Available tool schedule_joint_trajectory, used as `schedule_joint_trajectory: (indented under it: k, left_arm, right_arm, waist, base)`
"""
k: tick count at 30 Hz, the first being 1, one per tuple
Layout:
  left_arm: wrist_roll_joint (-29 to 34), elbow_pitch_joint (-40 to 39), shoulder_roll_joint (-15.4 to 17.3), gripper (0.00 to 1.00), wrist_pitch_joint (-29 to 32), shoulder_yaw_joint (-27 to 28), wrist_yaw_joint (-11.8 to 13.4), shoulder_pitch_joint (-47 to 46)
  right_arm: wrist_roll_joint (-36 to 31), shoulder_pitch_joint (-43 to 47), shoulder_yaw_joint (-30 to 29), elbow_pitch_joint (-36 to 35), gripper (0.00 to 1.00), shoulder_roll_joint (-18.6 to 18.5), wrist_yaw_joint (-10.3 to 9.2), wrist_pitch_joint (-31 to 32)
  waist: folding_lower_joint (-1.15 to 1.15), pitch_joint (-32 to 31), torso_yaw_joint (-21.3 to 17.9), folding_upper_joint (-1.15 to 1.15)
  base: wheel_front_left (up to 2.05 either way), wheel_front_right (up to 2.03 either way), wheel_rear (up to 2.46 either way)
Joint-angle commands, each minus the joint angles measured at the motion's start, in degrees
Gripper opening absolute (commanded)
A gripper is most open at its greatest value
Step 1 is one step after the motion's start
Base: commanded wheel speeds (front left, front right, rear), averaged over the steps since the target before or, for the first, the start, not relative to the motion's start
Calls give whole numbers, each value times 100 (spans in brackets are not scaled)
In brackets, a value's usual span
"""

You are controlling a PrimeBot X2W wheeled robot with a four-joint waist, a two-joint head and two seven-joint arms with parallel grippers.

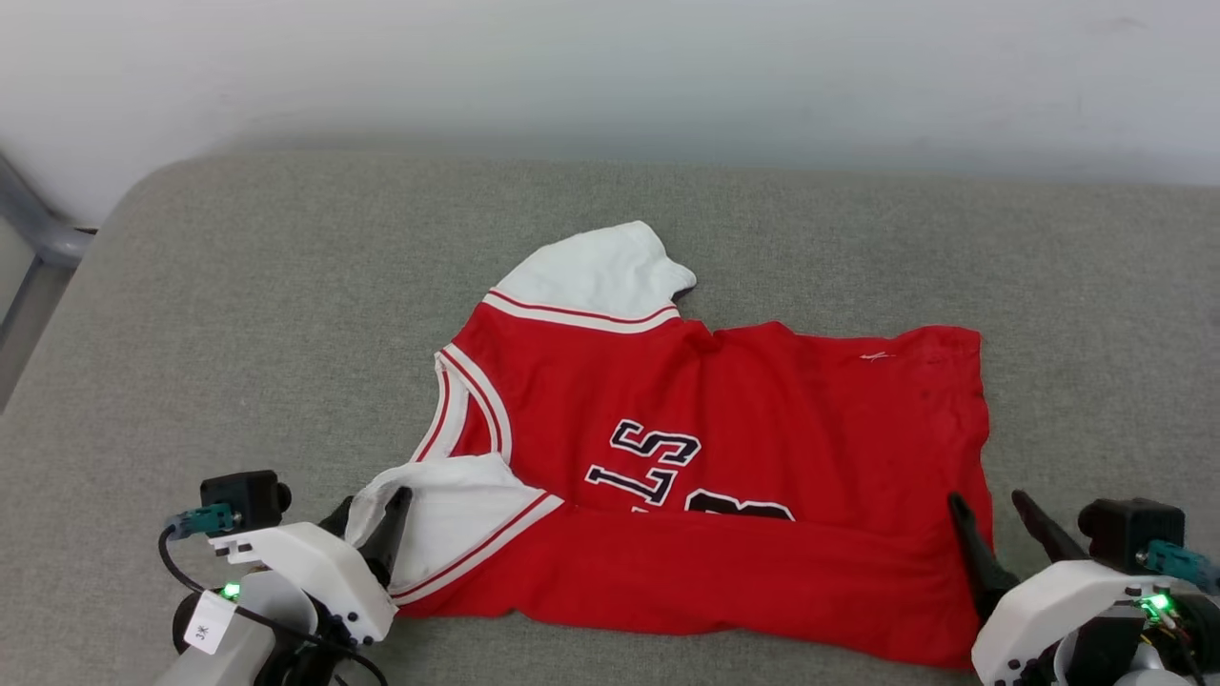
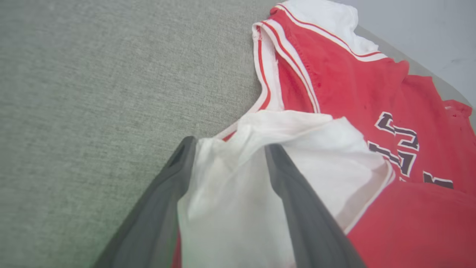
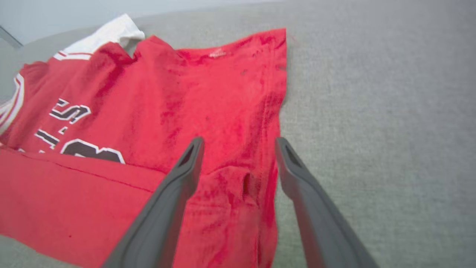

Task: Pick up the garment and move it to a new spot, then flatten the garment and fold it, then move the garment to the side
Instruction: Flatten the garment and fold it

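The garment point(image 1: 743, 429) is a red jersey with white sleeve panels, striped trim and dark lettering, spread on a grey cushion. Its near edge is folded over into a long red strip point(image 1: 686, 581). My left gripper point(image 1: 370, 510) stands open at the garment's near left corner, with the puffed white sleeve panel point(image 2: 230, 186) between its fingers. My right gripper point(image 1: 988, 500) is open over the near right corner, one finger on the red hem point(image 3: 230, 193) and the other over bare cushion. The far white sleeve panel point(image 1: 600, 272) lies flat at the back.
The grey fabric cushion point(image 1: 286, 314) stretches wide around the garment, with bare room left, right and behind. A pale wall point(image 1: 610, 67) runs along its far edge. A grey metal frame point(image 1: 38, 229) stands at the far left.
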Motion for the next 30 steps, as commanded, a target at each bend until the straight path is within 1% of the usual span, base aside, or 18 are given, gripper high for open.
schedule_joint_trajectory:
  k: [1, 5, 7, 10, 11, 14, 17, 20, 22, 25, 27, 30]
  left_arm:
    - [49, 44, 82, 100, -57, 26, -7, -74]
    - [70, -40, 292, 100, 3, 76, 74, -47]
    - [65, -152, 459, 100, 183, 45, 78, -8]
    - [8, -451, 754, 100, 632, -11, 93, 11]
    - [8, -451, 754, 100, 632, -11, 93, 11]
    - [-118, -803, 1106, 100, 1325, -97, 99, 38]
    - [-364, -1156, 1426, 100, 2118, -171, 164, 142]
    - [-640, -1427, 1665, 100, 2739, -203, 252, 246]
    - [-800, -1563, 1742, 100, 3001, -209, 295, 327]
    - [-974, -1657, 1785, 100, 3212, -209, 374, 441]
    - [-1041, -1647, 1745, 100, 3316, -246, 385, 510]
    - [-1155, -1560, 1582, 100, 3462, -343, 357, 582]
  right_arm:
    - [-37, 21, -34, -68, 100, 67, -5, -247]
    - [-122, 140, -101, -253, 100, 149, -5, -745]
    - [-145, 182, -112, -346, 100, 193, -5, -857]
    - [-152, 264, -132, -487, 100, 246, -5, -886]
    - [-152, 264, -132, -487, 100, 246, -5, -886]
    - [-165, 330, -147, -612, 100, 279, -5, -853]
    - [-157, 360, -133, -729, 100, 305, -5, -823]
    - [-135, 321, -116, -790, 100, 327, -5, -822]
    - [-125, 268, -105, -804, 100, 332, -4, -823]
    - [-79, 199, -96, -786, 100, 338, -5, -826]
    - [-46, 165, -104, -755, 100, 339, -5, -836]
    - [-45, 103, -161, -725, 100, 337, -5, -804]
  waist:
    - [-1, -136, -29, 0]
    - [-1, -328, -97, 0]
    - [-1, -406, -130, 0]
    - [-1, -464, -166, 0]
    - [-1, -464, -166, 0]
    - [-1, -437, -199, 0]
    - [-1, -346, -260, 0]
    - [-1, -196, -342, 0]
    - [-1, -82, -401, 0]
    - [-1, 85, -480, 0]
    - [-1, 172, -526, 0]
    - [-1, 267, -569, 0]
  base:
    - [0, 0, 0]
    - [0, 0, 0]
    - [0, 0, 0]
    - [0, 0, 0]
    - [0, 0, 0]
    - [0, 0, 0]
    - [0, 0, 0]
    - [0, 0, 0]
    - [0, 0, 0]
    - [0, 0, 0]
    - [0, 0, 0]
    - [0, 0, 0]
